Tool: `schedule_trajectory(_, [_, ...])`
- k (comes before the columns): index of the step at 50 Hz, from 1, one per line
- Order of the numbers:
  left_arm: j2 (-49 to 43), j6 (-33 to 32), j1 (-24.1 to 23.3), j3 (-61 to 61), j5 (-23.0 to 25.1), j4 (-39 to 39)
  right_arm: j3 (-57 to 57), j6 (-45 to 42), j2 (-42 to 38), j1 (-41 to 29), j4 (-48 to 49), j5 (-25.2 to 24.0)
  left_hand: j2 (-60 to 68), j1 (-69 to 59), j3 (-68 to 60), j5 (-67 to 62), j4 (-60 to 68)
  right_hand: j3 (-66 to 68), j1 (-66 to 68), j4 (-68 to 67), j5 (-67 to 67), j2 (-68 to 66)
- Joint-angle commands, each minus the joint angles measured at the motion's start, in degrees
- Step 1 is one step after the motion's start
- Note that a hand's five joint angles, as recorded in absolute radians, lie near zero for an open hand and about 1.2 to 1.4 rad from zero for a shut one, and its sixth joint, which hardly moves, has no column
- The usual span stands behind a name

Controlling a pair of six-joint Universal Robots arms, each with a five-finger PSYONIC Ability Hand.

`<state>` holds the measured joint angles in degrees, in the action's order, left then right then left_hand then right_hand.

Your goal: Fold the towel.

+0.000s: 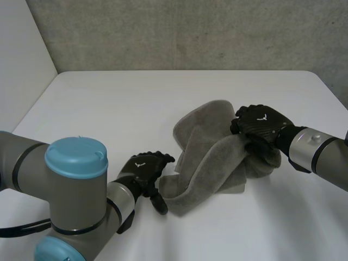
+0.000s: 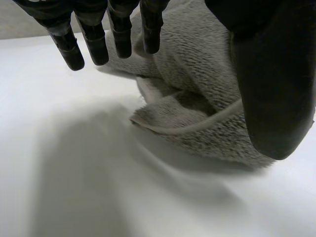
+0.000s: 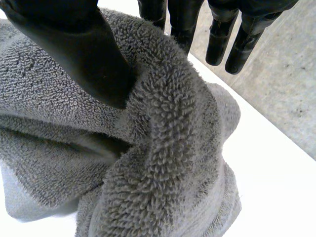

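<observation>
**A:** What worries you from here?

**B:** Nearest me, my left hand (image 1: 142, 173) hangs loose just beside the near corner of the towel (image 1: 209, 152). Its fingers are relaxed and apart and grip nothing. If I lift from the other side now, I reckon that free corner will drag across the table (image 1: 125, 103). The whole heap would then slide instead of opening out.

**A:** And further out?

**B:** My right hand (image 1: 262, 126) is clamped on a thick ridge of cloth at the towel's right side, thumb on one face and fingers over the other. I think it has a bunched fold rather than a clean edge, perhaps more than one layer. Pulling up could raise a lump and twist things worse. The pile is bulky too, so the pinch might slip.

**A:** How does the towel itself look?

**B:** It's grey looped terry, crumpled on the table right of centre. At the near end there's a flattened corner with its hem turned back on itself. A fat roll runs diagonally from there up to my right hand. Behind that, a rounded hump sits toward the concrete wall (image 1: 190, 32). No panel lies flat, and I can't tell which corner is which. I judge no proper fold is made yet and it needs spreading first.
</observation>
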<state>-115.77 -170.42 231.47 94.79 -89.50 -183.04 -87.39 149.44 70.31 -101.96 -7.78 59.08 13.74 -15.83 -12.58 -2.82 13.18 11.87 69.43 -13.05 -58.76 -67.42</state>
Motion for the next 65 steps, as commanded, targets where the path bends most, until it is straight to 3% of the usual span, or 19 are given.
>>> schedule_trajectory(1, [0.1,-0.1,-0.7,1.4,0.6,-2.2,0.0,-0.1,-1.7,0.1,0.1,0.0,-2.9,4.9,2.6,1.9,-3.2,-1.9,1.6,3.1,-2.2,-3.6])
schedule_trajectory(6, [-0.3,-0.1,-1.0,1.3,0.6,-2.8,-0.6,-0.1,-1.9,0.1,0.2,0.1,3.0,-0.9,2.6,-4.0,-3.2,-1.9,1.4,3.1,-2.0,-3.4])
schedule_trajectory(8, [-1.6,-0.1,-1.4,1.4,0.5,-2.8,-0.8,0.0,-2.0,0.2,0.4,0.2,16.6,-14.5,2.6,-17.5,-3.2,-1.9,1.4,3.1,-2.0,-3.4])
schedule_trajectory(11, [-2.8,-0.1,-2.5,1.2,0.3,-2.8,-1.0,0.2,-2.1,0.8,1.1,0.6,24.7,-22.6,2.6,-25.6,-3.2,-1.9,1.4,3.1,-2.0,-3.4])
schedule_trajectory(18, [-2.6,0.1,-3.4,1.2,-0.1,-2.9,-1.9,2.7,-2.5,2.2,2.4,4.3,25.2,-23.1,2.6,-26.2,-3.2,-1.9,1.5,3.1,-2.2,-3.6])
schedule_trajectory(30, [-3.2,0.2,-3.7,1.0,-0.1,-3.1,-3.8,3.0,-1.8,2.6,2.2,4.1,26.2,-24.2,2.6,-27.2,-3.2,-1.9,0.5,3.1,-1.2,-2.6])
schedule_trajectory(32, [-3.2,0.2,-3.7,0.9,-0.1,-3.2,-3.9,3.1,-1.8,2.6,2.2,4.0,33.1,-31.0,2.6,-34.1,-3.2,-1.9,0.4,3.1,-1.0,-2.4])
schedule_trajectory(34, [-3.8,0.2,-3.7,0.7,-0.3,-3.4,-4.5,3.0,-1.8,2.6,1.8,4.0,51.1,-49.0,2.6,-52.0,-3.2,-1.9,-0.6,3.1,0.0,-1.4])
schedule_trajectory(35, [-3.8,0.2,-3.7,0.7,-0.3,-3.4,-4.5,3.0,-1.8,2.6,1.8,4.0,51.1,-49.0,2.6,-52.1,-3.2,-1.9,-0.6,3.1,0.0,-1.4])
schedule_trajectory(37, [-3.9,0.2,-3.6,0.5,-1.4,-3.7,-5.0,3.0,-1.6,2.6,1.5,4.0,66.2,-64.1,2.6,-67.1,-3.2,-1.9,-0.3,3.1,-0.4,-1.7])
schedule_trajectory(45, [-3.2,-0.6,-1.9,0.0,-2.0,-3.7,-5.1,1.9,0.4,2.6,-2.0,2.4,66.3,-64.2,2.6,-67.2,-3.2,-1.9,10.6,3.1,-11.2,-12.6])
schedule_trajectory(51, [-3.4,-1.1,3.3,-7.0,-1.9,-4.3,2.6,-2.0,-1.1,1.4,-0.7,-1.1,66.3,-64.2,2.6,-67.2,-3.2,-1.9,10.6,3.1,-11.2,-12.6])
schedule_trajectory(54, [-3.0,-2.1,7.0,-16.6,-2.0,-4.8,11.4,-1.9,-2.3,-1.0,3.0,-0.4,66.3,-64.2,2.6,-67.2,-3.2,-1.9,10.6,3.1,-11.2,-12.6])
schedule_trajectory(56, [-2.4,-3.5,8.7,-20.4,-1.9,-5.0,19.2,1.8,0.3,-3.5,15.7,3.4,66.3,-64.2,2.6,-67.2,-3.2,-1.9,10.6,3.1,-11.2,-12.6])
schedule_trajectory(57, [-1.2,-5.2,10.0,-23.7,-2.0,-5.5,19.3,1.8,0.4,-3.5,15.8,3.4,66.3,-64.2,2.6,-67.2,-3.2,-1.9,10.6,3.1,-11.2,-12.6])
schedule_trajectory(59, [1.0,-6.5,10.7,-26.3,-1.8,-6.5,19.9,8.0,5.2,-3.8,30.3,8.1,66.3,-64.2,2.6,-67.2,-3.2,-1.9,10.6,3.1,-11.2,-12.6])
schedule_trajectory(62, [7.5,-7.7,11.5,-28.6,-1.6,-10.0,17.9,13.7,8.0,-3.2,39.0,9.6,66.3,-64.2,2.6,-67.2,-3.2,-1.9,10.6,3.1,-11.2,-12.6])
schedule_trajectory(65, [12.0,-8.1,11.6,-25.8,-1.3,-13.5,15.1,14.7,9.0,-3.4,36.9,8.1,66.3,-64.2,2.6,-67.2,-3.2,-1.9,10.6,3.1,-11.2,-12.6])
